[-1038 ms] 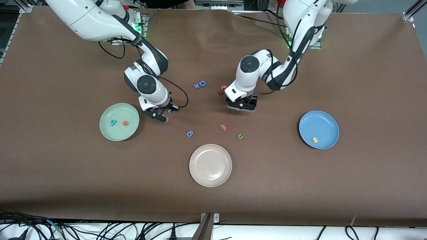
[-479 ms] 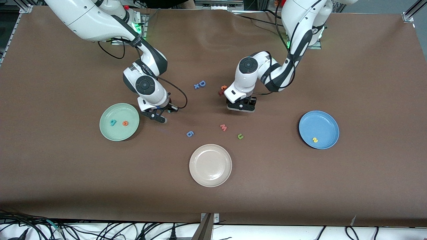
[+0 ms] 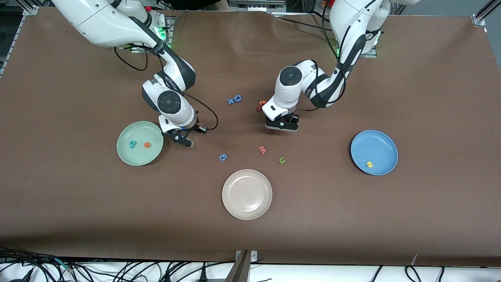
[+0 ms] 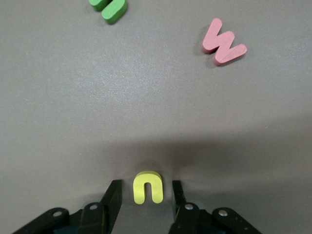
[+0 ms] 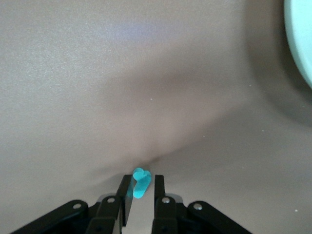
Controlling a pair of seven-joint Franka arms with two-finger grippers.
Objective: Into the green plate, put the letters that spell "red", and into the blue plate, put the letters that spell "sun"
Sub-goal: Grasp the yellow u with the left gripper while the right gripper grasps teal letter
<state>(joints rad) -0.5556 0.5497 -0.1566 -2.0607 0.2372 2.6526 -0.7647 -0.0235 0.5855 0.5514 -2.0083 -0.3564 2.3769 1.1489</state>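
Observation:
My left gripper (image 3: 282,126) is down on the table with its jaws open on either side of the yellow u (image 4: 147,187), a thin gap showing at each finger (image 4: 115,195). The green n (image 3: 282,160) lies nearer the front camera. My right gripper (image 3: 182,139) is shut on the thin teal r (image 5: 141,184), just beside the rim of the green plate (image 3: 139,157). That plate holds the teal d (image 3: 133,144) and the orange e (image 3: 146,145). The blue plate (image 3: 372,145) at the left arm's end holds the yellow s (image 3: 369,164).
A pink w (image 3: 262,149) and a blue 6 (image 3: 222,157) lie mid-table, with a cream plate (image 3: 247,211) nearer the front camera. A blue D (image 3: 235,99) and a red and orange letter pair (image 3: 260,105) lie toward the bases.
The left gripper's jaws have narrowed around the yellow u. The right gripper has stayed beside the green plate, still holding the teal r.

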